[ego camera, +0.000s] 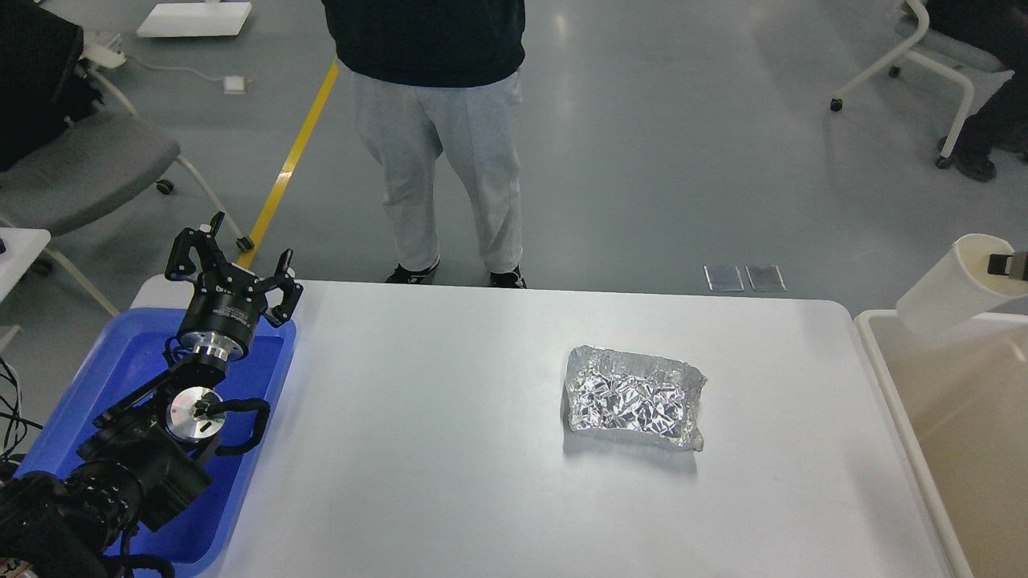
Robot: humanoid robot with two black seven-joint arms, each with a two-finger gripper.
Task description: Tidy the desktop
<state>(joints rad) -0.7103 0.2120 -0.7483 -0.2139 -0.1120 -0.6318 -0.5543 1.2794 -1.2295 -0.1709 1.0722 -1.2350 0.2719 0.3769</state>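
The left tool [233, 261], fingers spread and empty, hovers over the blue tray [128, 361]. Right of the tray, a crumpled foil container [634, 397] lies mid-table [418, 449]; pinch its rim gently to prevent crushing.

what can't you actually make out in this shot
- Right gripper: the head view's right edge cuts it off; only a dark bit shows against the tilted white cup.
- Blue tray: the left arm covers much of its floor; left gripper fingers spread.
- Beige bin: right and lower edges crop it.
- Foil tray: crinkled glare; contents unclear.
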